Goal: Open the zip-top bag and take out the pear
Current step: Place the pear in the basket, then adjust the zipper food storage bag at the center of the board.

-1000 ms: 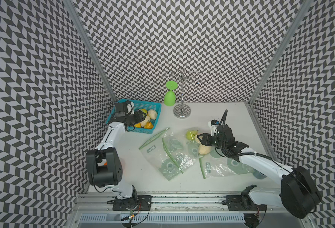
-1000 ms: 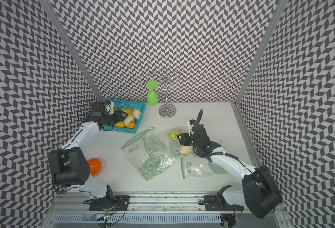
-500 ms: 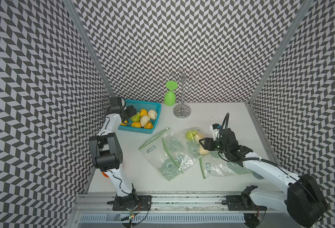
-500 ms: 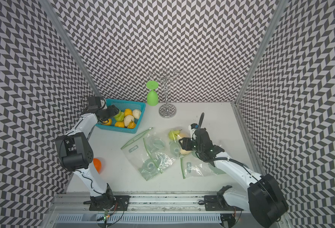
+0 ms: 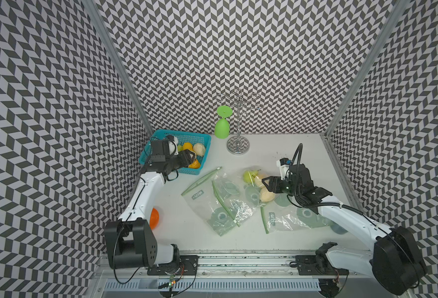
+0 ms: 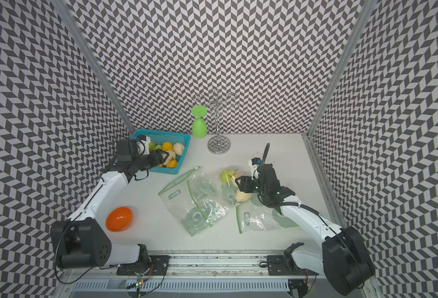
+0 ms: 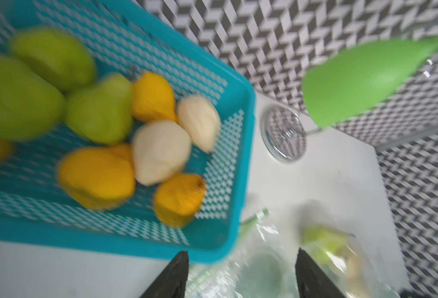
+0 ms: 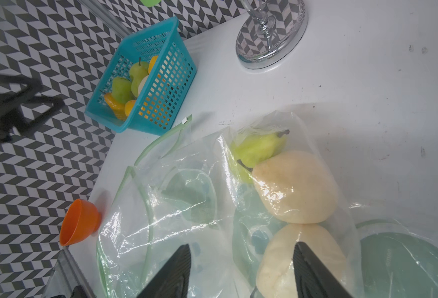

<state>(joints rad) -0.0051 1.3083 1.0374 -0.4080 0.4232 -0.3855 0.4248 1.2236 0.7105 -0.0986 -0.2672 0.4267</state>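
Since half a second ago your left arm has swung round: the left end effector [image 7: 241, 259] has left the side of the blue basket [image 5: 198, 136] farthest from the chrome stand [image 5: 238, 147] and now hangs over the side nearest it, fingers moderately apart and empty. The right end effector [image 8: 241, 249] has barely shifted; it sits over the zip-top bag [image 8: 251, 211], spread fairly wide and gripping nothing, with one finger above a pale pear. That bag lies on the bench [image 5: 290, 144] in front of the stand, holding a green pear [image 8: 259, 149] and two pale pears [image 8: 295, 185]. Expect the film to be thin, slick and crinkly, sliding over the fruit rather than staying put; the pears look light, firm and rounded, so they may roll. Pinch the film at the lips of the mouth, then take a pear across its belly. Several empty bags [image 5: 212, 203] overlap it on the side away from the stand, and you cannot tell which green zip strip [image 5: 264, 220] is its own. A green goblet [image 5: 222, 129] hangs upside down from the stand; an orange bowl [image 6: 119, 219] lies well apart.
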